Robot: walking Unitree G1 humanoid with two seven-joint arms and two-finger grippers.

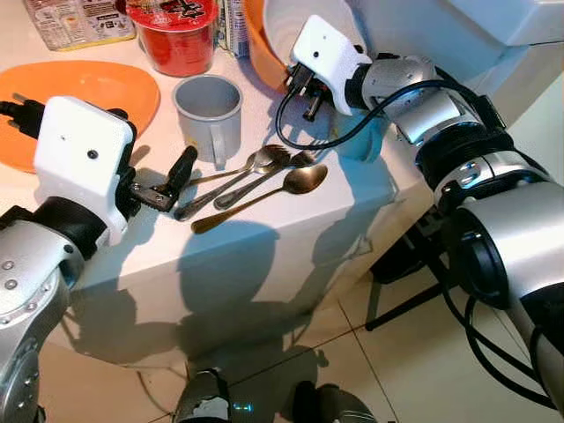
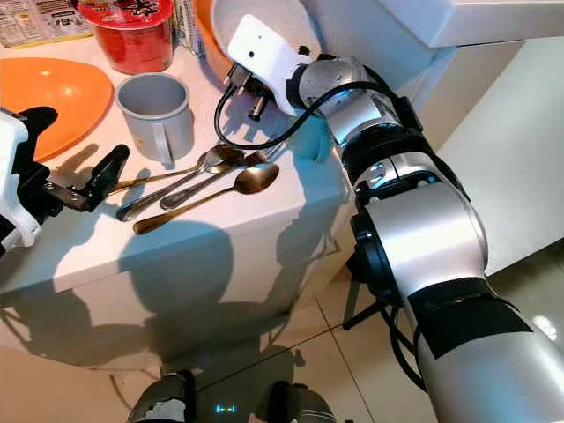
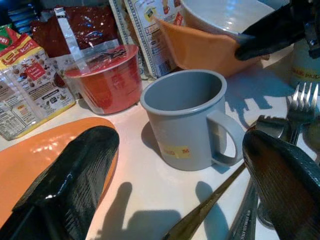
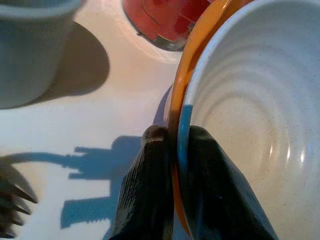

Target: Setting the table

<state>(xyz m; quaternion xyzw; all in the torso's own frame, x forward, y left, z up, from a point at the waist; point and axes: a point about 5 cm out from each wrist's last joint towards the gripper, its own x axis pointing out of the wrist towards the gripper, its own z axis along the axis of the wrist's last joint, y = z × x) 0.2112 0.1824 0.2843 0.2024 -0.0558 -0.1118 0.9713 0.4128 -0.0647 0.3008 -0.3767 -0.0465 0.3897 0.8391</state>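
**Grippers at the white counter**

On the white counter point(image 1: 291, 220), the right gripper point(image 4: 176, 165) pinches the stacked rims of the orange bowl point(image 4: 186, 80) and white bowl point(image 4: 250, 100). The left gripper point(image 1: 167, 187), fingers spread, hovers by the spoons point(image 1: 264, 181), near the grey mug point(image 1: 210, 113). The mug's yellow label is unreadable; packets are cut off.

Little print resolves. Grey mug point(image 3: 192, 120): small yellow sticker point(image 3: 176, 150) low on the wall beside the handle, red marks on it, too blurred to read. Red-lidded instant noodle cup point(image 3: 105, 77): dark characters on the lid, unreadable. Snack packets point(image 3: 30, 75) behind it: red and yellow labels with dense small print, not legible. Pale container point(image 3: 305, 65) at the bench edge: partial dark capitals, cannot be made out.
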